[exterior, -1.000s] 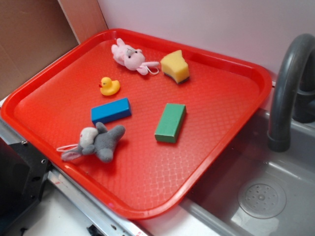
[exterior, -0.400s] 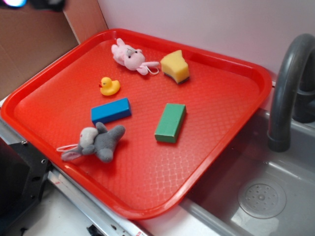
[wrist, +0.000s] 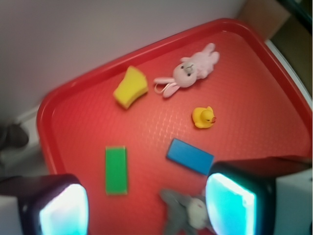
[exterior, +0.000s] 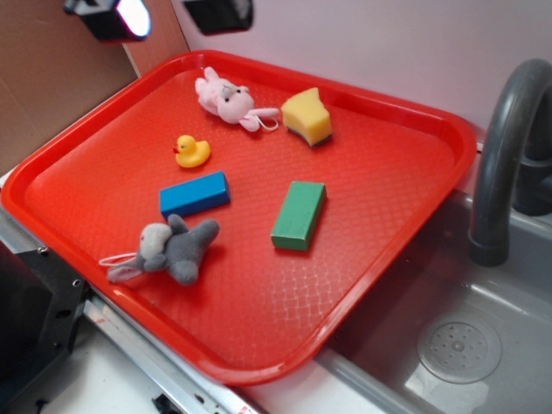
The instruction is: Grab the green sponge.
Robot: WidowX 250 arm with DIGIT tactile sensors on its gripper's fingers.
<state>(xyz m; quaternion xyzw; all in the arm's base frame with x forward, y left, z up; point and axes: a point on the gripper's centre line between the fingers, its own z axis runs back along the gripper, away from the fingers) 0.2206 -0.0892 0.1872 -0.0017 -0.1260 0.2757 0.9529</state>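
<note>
On the red tray, left to right, lie a grey plush, yellow duck, blue block, pink bunny, green block and, by the far rim, the green sponge. The claw hangs wide apart, high above, holding nothing.

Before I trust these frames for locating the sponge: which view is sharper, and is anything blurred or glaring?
Exterior view: sharp and evenly lit, soft shadows; the green sponge is crisp, the gripper at the top edge blurred. Wrist view: soft overall, sponge still recognisable; the fingers loom out of focus with a bright cyan glow.
</note>
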